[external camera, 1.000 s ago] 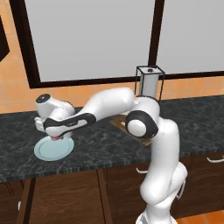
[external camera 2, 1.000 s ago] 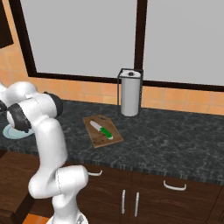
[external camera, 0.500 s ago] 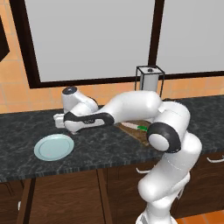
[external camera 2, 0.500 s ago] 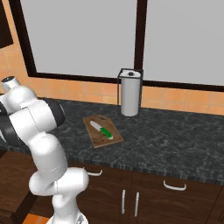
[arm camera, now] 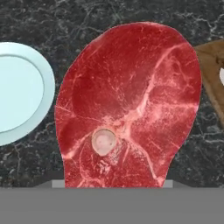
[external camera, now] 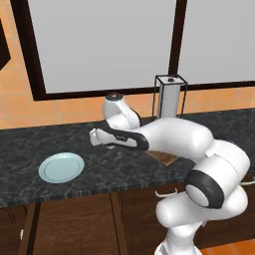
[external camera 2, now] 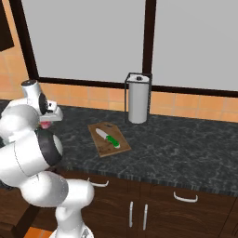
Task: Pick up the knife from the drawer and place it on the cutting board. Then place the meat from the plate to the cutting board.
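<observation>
Table: dark speckled stone table (external camera 2: pixel 186 144) under a wide window.
Plate: plate (external camera: pixel 62 167) bare, at left.
Gripper: gripper (external camera: pixel 94 137) hangs between plate and cutting board; its fingers are clenched on the meat (arm camera: pixel 129 105).
Cutting board: cutting board (external camera 2: pixel 109 139) carries the knife (external camera 2: pixel 107 138).
Paper towel holder: paper towel holder (external camera 2: pixel 138 97) stands behind.

White Franka arm (external camera: pixel 174 142), glossy rounded links, bulbous shells. Dark grey-black bands at joints, big black ring on elbow joint (external camera 2: pixel 49 148). White hand (external camera: pixel 107 135) with black trim, small dark cap on wrist top.
</observation>
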